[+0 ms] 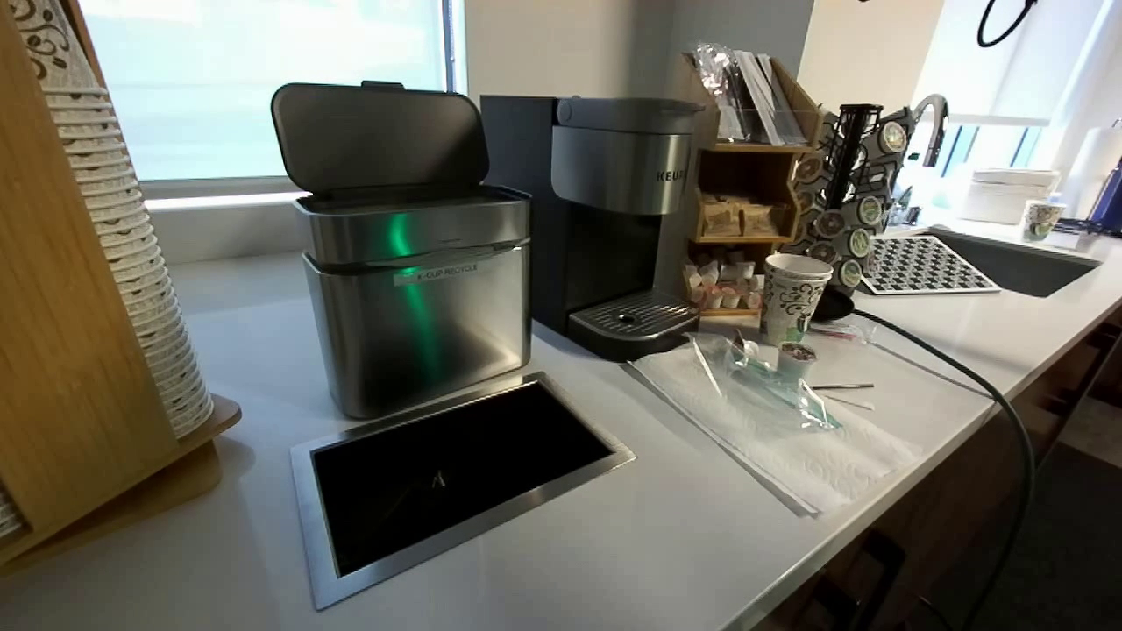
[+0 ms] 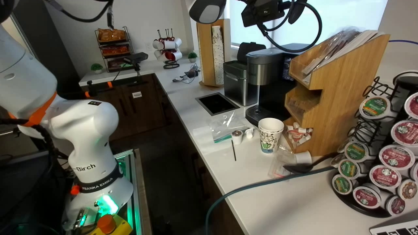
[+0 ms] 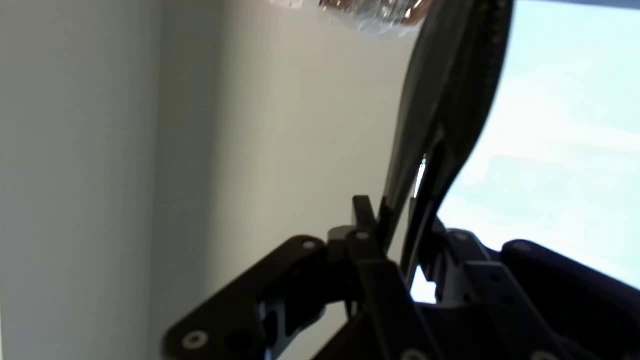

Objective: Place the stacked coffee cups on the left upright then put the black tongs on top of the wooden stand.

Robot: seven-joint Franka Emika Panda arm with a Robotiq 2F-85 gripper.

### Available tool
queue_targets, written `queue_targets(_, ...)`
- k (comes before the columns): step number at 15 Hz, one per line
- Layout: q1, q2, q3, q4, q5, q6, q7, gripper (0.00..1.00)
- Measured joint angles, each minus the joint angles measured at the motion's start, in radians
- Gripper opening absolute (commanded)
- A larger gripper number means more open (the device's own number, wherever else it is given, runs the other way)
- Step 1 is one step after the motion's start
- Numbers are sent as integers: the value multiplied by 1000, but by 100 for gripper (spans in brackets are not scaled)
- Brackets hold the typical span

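Observation:
The stacked coffee cups (image 1: 793,302), pale with a dark printed pattern, stand upright on the counter in front of the wooden stand (image 1: 758,235); they also show in an exterior view (image 2: 270,138). The stand, also in an exterior view (image 2: 354,101), holds wrapped packets in its top compartment. In the wrist view my gripper (image 3: 402,227) is shut on the black tongs (image 3: 447,100), whose two long arms run upward out of the frame. Clear-wrapped items show at the top edge there. The fingers and tongs are out of view in both exterior views; only wrist parts and a cable loop show.
The coffee machine (image 1: 614,166) stands beside the stand, a pod carousel (image 2: 380,176) on its other side. A black spoon-like utensil (image 2: 300,168), a dark cable (image 2: 248,186), a plastic bag (image 2: 225,125) and a pod (image 2: 236,137) lie near the cups. A metal bin (image 1: 421,315) stands behind a counter opening.

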Motion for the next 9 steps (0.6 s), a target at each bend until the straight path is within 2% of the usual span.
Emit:
queue_targets(3,232,39,-203,44,-97,168,108,6)
queue_targets(6,428,91,-429,66,-94,256,185,6)
queue_targets(8,553,101,-584,72,-78,269,216,6)
queue_targets(9,615,95,-656,77,-77,268,224,23)
